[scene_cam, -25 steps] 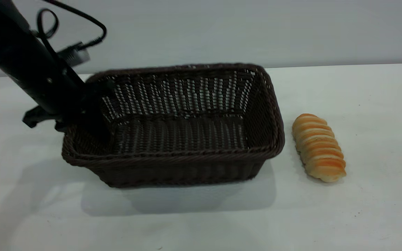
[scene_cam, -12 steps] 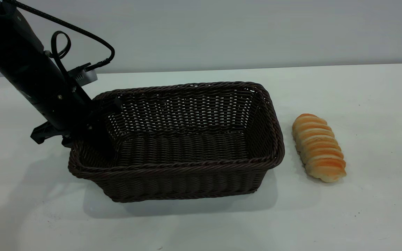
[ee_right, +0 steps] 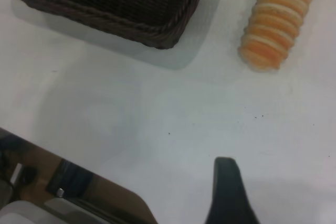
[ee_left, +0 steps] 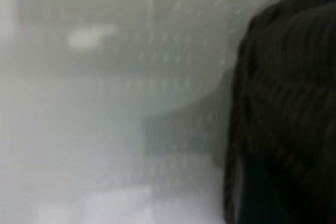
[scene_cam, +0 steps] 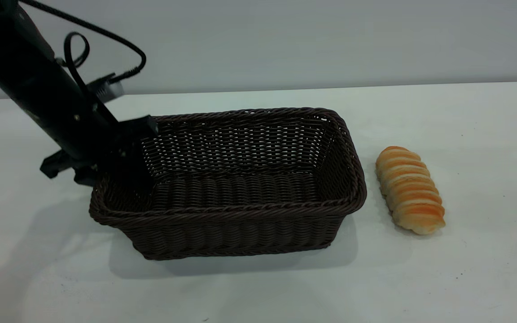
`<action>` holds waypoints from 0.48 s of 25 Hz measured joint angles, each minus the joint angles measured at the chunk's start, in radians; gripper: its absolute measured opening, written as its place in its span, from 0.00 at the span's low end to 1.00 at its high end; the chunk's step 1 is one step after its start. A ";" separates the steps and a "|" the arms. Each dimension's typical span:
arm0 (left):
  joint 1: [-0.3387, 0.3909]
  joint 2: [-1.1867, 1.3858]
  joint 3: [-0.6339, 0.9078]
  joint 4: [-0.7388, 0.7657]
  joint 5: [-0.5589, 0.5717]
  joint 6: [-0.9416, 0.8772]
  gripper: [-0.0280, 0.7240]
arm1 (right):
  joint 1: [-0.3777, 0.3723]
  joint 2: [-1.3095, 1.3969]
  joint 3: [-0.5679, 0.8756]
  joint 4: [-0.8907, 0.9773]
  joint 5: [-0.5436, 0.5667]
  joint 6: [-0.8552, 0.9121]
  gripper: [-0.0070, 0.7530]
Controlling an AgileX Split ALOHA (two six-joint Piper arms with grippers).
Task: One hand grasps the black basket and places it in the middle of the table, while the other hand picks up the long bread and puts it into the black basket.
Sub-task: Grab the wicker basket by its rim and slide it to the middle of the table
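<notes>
Sitting flat on the table (scene_cam: 258, 287), the black basket (scene_cam: 236, 211) takes up the middle of the exterior view, its long sides running left to right and its braided rim level. It holds nothing. Its open-weave walls slope outward from a ribbed floor, and a soft shadow spreads under its near side.

At the basket's left short end, the left gripper (scene_cam: 106, 168) reaches down at a slant. One finger lies inside the basket against the left wall while the other part of the claw sticks out beyond the rim, so the wall sits between them. The jaws are easing off the wicker. The left wrist view shows blurred dark weave close to the lens. A looped cable (scene_cam: 106, 40) and a small silver part (scene_cam: 106, 89) ride on the arm above the rim.

The long bread (scene_cam: 410, 189) lies on the table just beside the basket's right end, apart from it, its length running from far to near.

In the right wrist view a single dark fingertip of the right gripper (ee_right: 227, 192) shows over bare table, well apart from the bread and the basket corner; its opening cannot be told.
</notes>
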 joint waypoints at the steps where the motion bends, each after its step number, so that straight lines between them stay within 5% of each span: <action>1: 0.000 -0.014 0.000 0.000 0.000 0.000 0.57 | 0.000 0.000 0.000 0.000 0.000 0.000 0.66; 12: 0.000 -0.169 0.000 0.148 0.138 -0.059 0.59 | 0.000 0.000 0.000 0.000 0.000 0.000 0.66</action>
